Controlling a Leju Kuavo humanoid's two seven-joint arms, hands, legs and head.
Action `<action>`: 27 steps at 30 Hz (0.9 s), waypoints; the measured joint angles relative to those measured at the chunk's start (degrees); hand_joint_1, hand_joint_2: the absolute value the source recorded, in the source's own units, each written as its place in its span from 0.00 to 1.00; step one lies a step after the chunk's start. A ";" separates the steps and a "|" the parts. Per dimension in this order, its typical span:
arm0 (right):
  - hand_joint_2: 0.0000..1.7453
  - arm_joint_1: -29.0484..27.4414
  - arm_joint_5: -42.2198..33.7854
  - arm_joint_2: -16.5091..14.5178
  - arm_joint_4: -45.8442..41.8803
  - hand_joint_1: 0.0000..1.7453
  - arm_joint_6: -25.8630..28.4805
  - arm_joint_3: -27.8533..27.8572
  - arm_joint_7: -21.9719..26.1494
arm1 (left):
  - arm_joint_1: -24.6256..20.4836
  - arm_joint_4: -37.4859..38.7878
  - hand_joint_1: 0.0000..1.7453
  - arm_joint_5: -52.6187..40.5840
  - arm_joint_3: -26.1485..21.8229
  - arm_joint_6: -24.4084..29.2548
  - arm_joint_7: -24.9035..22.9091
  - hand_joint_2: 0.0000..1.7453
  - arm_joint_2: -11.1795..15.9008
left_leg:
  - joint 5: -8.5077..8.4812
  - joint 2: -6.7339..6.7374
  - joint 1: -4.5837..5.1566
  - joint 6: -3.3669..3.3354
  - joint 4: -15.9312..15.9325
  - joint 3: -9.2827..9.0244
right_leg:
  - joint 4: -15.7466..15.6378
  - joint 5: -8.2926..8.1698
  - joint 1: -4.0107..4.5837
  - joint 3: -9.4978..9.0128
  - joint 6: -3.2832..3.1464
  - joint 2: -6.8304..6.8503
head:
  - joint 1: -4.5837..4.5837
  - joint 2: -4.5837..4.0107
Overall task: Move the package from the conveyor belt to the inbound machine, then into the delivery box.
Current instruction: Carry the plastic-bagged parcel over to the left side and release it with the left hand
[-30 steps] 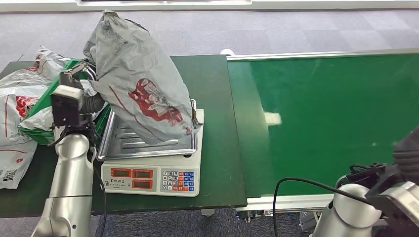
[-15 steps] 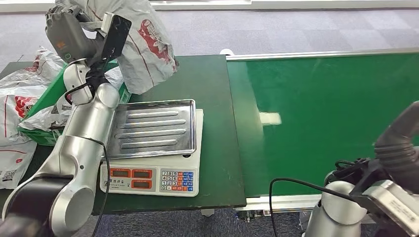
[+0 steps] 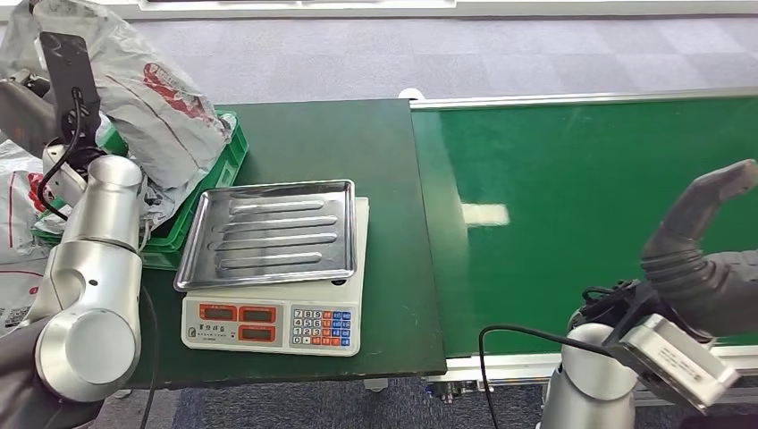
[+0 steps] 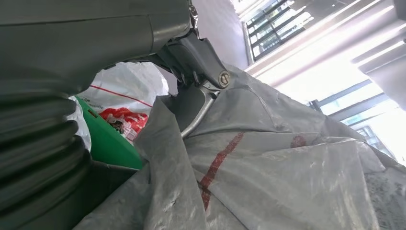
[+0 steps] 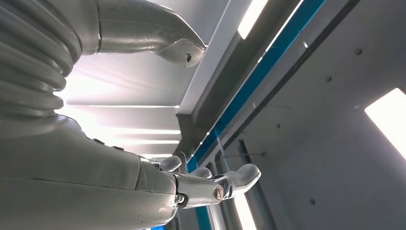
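Observation:
The grey package (image 3: 156, 103) with red print hangs over the green delivery box (image 3: 213, 183) at the table's left, its lower end down in the box. My left hand (image 3: 20, 105) holds it from the far left side. In the left wrist view the fingers (image 4: 194, 57) dig into the crumpled grey package (image 4: 277, 167). The steel tray (image 3: 273, 232) of the scale (image 3: 273, 322) lies bare. My right hand (image 3: 706, 259) floats at the near right edge of the conveyor belt (image 3: 581, 197), empty. In the right wrist view my right hand (image 5: 143, 187) has its fingers spread toward the ceiling.
Other grey and white packages (image 3: 18, 192) are piled at the table's left edge beside the box. The dark green table (image 3: 384, 161) runs along the scale's right side up to the belt. A black cable (image 3: 509, 335) loops by my right wrist.
My left arm lifted the package off the scale tray and swung it left over the green box. My right hand shifted a little.

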State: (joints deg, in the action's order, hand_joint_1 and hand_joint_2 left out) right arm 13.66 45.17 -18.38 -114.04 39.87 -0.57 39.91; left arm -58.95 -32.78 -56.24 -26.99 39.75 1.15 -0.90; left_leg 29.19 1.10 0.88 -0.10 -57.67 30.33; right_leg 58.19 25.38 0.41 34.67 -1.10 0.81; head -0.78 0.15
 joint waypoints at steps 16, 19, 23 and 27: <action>1.00 -1.09 0.25 0.05 0.60 0.00 0.00 -0.70 -0.13 | 1.33 3.84 0.91 4.09 -29.81 0.01 12.19 1.00 0.19 | 0.02 0.03 0.03 0.00 -0.01 0.00 | -0.02 0.00 -0.05 0.02 -0.02 -0.04 | -0.01 0.00; 1.00 -1.28 0.25 0.09 0.90 0.00 0.00 -0.86 0.10 | 1.78 5.24 0.16 5.08 -34.89 0.01 16.37 0.50 0.30 | 0.02 0.04 0.03 0.00 -0.01 0.00 | -0.02 0.01 -0.04 0.02 -0.02 -0.04 | 0.00 0.00; 1.00 -1.51 0.44 0.11 1.17 0.00 0.00 -1.03 0.10 | 2.29 8.44 0.00 2.93 -39.50 -0.39 15.74 0.00 1.08 | 0.02 0.03 0.03 0.01 -0.01 -0.01 | -0.02 0.01 -0.02 0.02 -0.02 -0.03 | -0.01 0.00; 1.00 -1.63 1.86 0.13 1.26 0.00 0.00 -1.65 -0.81 | 2.75 11.85 0.00 -1.26 -39.83 -0.79 12.97 0.00 1.83 | 0.01 0.04 0.01 0.01 -0.01 -0.01 | -0.01 0.00 -0.01 0.01 -0.03 -0.04 | 0.00 0.00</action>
State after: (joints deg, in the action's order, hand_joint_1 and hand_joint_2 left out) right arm 12.03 47.04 -18.25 -112.78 39.87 -2.22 39.10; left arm -56.20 -20.93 -57.50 -66.82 38.97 14.12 0.93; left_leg 29.20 1.15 0.89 -0.09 -57.67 30.32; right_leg 58.17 25.38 0.39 34.68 -1.13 0.77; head -0.78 0.15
